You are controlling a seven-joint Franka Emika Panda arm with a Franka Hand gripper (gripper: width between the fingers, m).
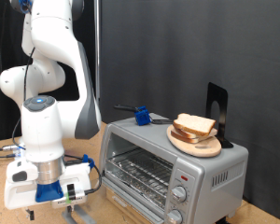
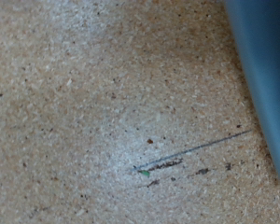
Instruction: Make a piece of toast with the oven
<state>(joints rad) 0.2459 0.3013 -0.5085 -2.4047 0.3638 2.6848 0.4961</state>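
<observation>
The silver-grey oven [image 1: 219,168] stands at the exterior view's right, its glass door folded down and the wire rack [image 1: 138,173] showing inside. Two round knobs [image 1: 180,194] sit on its front. On its top, slices of toast [image 1: 194,124] lie on a round wooden plate [image 1: 196,147]. My gripper [image 1: 81,214] hangs low over the table at the exterior view's bottom left, close to the oven's open door. The wrist view shows no fingers, only bare chipboard table [image 2: 103,112].
A blue block with a black handle [image 1: 140,117] and a black upright stand [image 1: 217,110] sit on the oven's top. A blue-grey edge [image 2: 266,84] runs along one side of the wrist view. A dark curtain hangs behind.
</observation>
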